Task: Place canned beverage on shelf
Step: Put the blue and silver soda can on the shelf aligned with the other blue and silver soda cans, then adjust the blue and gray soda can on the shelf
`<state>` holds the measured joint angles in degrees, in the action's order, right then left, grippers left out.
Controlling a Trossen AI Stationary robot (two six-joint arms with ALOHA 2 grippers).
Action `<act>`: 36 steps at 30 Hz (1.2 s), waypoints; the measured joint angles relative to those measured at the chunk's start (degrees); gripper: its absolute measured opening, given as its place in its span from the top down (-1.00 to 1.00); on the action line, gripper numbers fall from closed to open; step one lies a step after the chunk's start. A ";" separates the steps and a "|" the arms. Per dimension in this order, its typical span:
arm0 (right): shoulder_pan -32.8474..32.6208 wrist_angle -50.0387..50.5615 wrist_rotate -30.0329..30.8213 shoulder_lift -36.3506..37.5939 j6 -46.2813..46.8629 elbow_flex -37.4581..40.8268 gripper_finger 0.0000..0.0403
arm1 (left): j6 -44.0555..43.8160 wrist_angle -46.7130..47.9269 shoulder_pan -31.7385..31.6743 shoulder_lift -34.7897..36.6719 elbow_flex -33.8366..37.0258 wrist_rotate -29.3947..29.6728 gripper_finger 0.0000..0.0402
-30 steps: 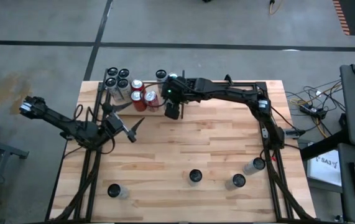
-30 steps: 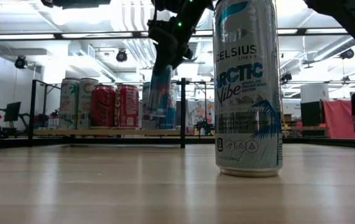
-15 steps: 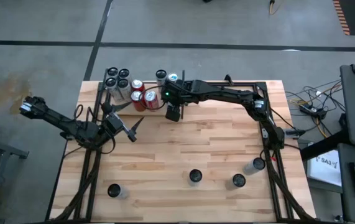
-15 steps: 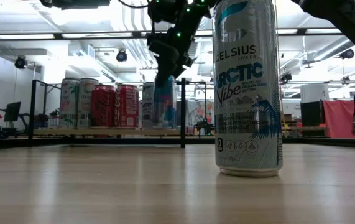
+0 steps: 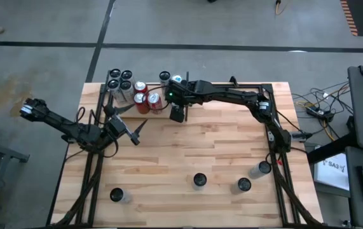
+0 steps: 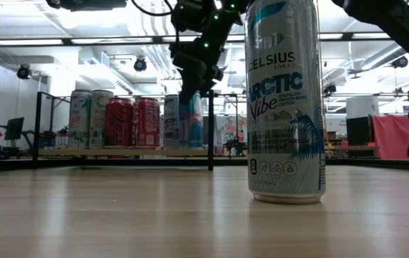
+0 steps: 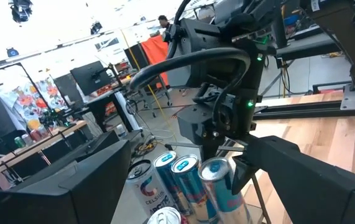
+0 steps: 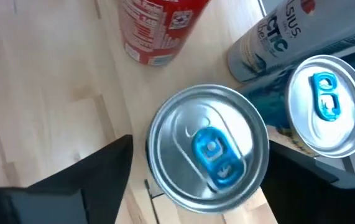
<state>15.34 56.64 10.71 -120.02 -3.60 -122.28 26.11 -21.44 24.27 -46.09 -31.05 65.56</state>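
The shelf (image 5: pixel 130 105), a pale plywood panel edged by black rods, stands at the table's far left; it also shows in the low view (image 6: pixel 118 152). Several silver and red cans stand on it. A blue-tabbed canned beverage (image 8: pixel 208 149) stands upright on the shelf among them (image 6: pixel 190 122). My right gripper (image 8: pixel 201 186) is right above this can and open, one finger on either side of its top; a gap shows at one finger. My left gripper (image 5: pixel 136 130) hangs open over the table's left side, away from the cans.
Several loose cans stand near the table's near edge (image 5: pixel 199 180), (image 5: pixel 243 185), (image 5: pixel 116 195), one of them large in the low view (image 6: pixel 286 100). A red can (image 8: pixel 155 28) and two silver cans (image 8: pixel 326 102) crowd the placed one. Bare wood lies mid-table.
My right gripper has sunk toward the shelf with the can. The can hung tilted above the panel a second ago and now stands upright on it beside the other cans.
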 joint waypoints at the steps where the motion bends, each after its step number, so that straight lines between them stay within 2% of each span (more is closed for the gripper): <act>1: 0.06 -0.01 0.01 -0.01 -0.01 0.00 -0.53 | 0.02 0.04 0.00 0.00 0.00 0.00 -0.74; 9: 0.21 -0.35 2.75 0.06 -0.52 -0.06 -0.51 | 0.04 0.11 0.00 0.00 0.00 0.02 -0.74; 17: 0.19 0.24 2.89 0.23 -0.87 -2.83 -0.47 | 2.03 0.94 0.00 -0.02 0.00 0.07 -0.74; 27: 0.15 3.49 2.89 0.48 -0.93 -11.94 -0.44 | 11.64 1.01 0.00 1.13 0.00 0.09 -0.74; 31: 1.19 0.42 2.20 1.64 -0.98 -12.48 -0.34 | 14.90 1.10 -0.07 2.14 0.00 0.14 -0.74; 36: 4.86 0.11 2.06 1.69 -0.41 -12.46 -0.08 | 18.23 1.16 -0.28 3.02 0.00 1.15 -0.74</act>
<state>20.20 56.76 12.78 -118.33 -4.00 -134.74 44.34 -20.28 23.99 -43.06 -31.05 66.71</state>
